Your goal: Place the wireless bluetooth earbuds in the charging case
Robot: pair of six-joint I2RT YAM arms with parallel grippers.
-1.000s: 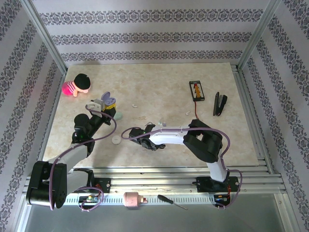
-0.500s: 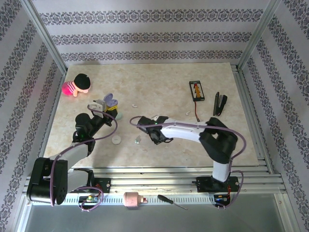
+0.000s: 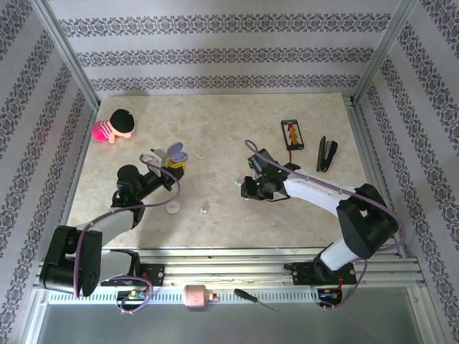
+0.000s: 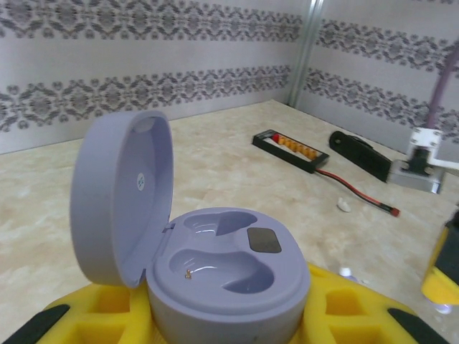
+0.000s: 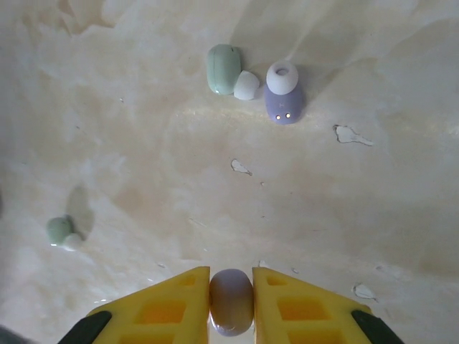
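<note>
Lavender earbud (image 5: 231, 304), pinched just by the tips of the right gripper (image 5: 231, 281) above the table (image 5: 143, 179), could twist or slip out before it reaches the open charging case (image 4: 229, 276) clamped in the left gripper (image 4: 229, 319).

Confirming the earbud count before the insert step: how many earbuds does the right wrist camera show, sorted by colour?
Green earbuds: 2, both loose on the table
Lavender earbuds: 2, one loose, one pinched in the right pincer
Total: 4
</note>
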